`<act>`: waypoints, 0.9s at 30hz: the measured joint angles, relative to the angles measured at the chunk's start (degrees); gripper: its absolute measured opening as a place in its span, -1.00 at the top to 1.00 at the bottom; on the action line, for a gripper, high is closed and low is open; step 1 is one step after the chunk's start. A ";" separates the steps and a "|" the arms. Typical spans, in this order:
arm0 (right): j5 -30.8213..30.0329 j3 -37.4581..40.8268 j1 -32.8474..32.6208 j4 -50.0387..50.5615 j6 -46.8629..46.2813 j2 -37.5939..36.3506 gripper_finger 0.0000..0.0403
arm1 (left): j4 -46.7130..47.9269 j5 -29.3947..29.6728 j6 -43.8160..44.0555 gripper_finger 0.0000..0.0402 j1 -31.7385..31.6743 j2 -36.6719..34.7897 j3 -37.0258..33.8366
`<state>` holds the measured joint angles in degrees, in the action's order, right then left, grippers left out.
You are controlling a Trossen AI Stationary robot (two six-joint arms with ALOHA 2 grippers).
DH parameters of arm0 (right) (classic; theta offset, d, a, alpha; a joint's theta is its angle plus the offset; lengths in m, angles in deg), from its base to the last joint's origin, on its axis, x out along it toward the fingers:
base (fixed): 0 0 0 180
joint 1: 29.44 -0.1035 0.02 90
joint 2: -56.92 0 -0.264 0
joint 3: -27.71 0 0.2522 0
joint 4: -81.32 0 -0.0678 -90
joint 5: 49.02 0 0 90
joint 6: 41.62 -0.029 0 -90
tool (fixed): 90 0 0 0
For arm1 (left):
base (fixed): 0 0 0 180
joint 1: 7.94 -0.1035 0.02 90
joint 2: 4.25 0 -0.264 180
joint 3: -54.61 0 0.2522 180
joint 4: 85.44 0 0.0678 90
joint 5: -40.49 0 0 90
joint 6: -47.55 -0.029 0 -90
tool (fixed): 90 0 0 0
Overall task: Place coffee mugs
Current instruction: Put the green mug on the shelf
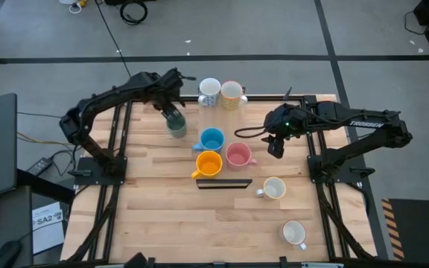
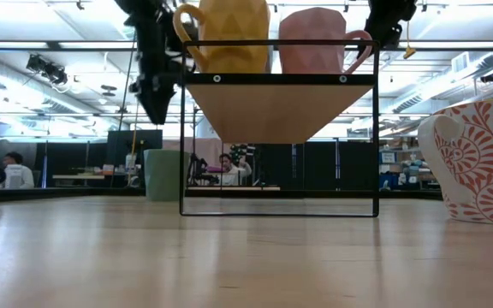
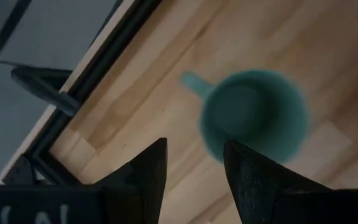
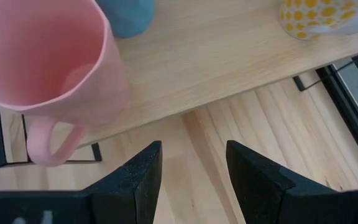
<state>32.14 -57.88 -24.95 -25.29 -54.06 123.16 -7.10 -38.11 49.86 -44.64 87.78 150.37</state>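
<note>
I see the wooden table with a black wire-frame rack near its middle, carrying a wooden shelf. On that shelf sit the orange mug, pink mug and blue mug, close together. At the far edge stand a white patterned mug and a yellow-dotted mug, side by side. Two cream mugs lie toward the near right: one just past the rack, the other nearer the corner.

My left gripper hovers directly above the grey-green mug, which stands upright on the table left of the rack; its fingers are spread, holding nothing. My right gripper hangs just right of the pink mug, fingers apart and empty too.
</note>
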 joint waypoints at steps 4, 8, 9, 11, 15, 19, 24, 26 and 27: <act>0.00 -0.02 -0.04 0.00 -0.01 0.00 0.08 | -1.58 -0.76 3.06 0.19 -2.88 0.09 -3.22; -0.01 0.00 -0.04 0.00 0.06 0.00 0.08 | -2.72 -1.12 8.54 0.19 -4.11 0.13 -5.65; 0.00 0.00 -0.04 0.00 0.06 0.00 0.08 | -3.11 -1.19 9.77 0.19 -4.17 0.13 -6.15; 0.00 0.00 -0.04 0.00 0.10 0.00 0.08 | -4.33 -1.18 12.17 0.19 -4.18 0.13 -7.41; -0.02 -0.01 -0.04 0.00 0.16 0.00 0.08 | -6.95 -1.45 16.11 0.19 -3.89 0.18 -10.61; -0.02 0.00 -0.04 -0.01 0.17 0.00 0.08 | -9.70 -4.07 16.64 0.19 -3.52 0.10 -13.33; -0.02 -0.01 -0.04 -0.01 0.17 0.00 0.08 | -10.25 -4.44 17.54 0.19 -3.38 0.07 -13.59; -0.17 0.00 -0.04 -0.02 0.19 0.00 0.08 | -10.76 -5.13 18.39 0.19 -3.37 0.12 -13.68; -0.40 0.00 -0.04 -0.02 0.23 0.00 0.08 | -10.62 -5.81 18.47 0.19 -3.36 0.31 -13.77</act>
<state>31.73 -57.88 -24.99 -25.30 -53.83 123.16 -17.72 -43.92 68.32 -48.00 88.09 136.60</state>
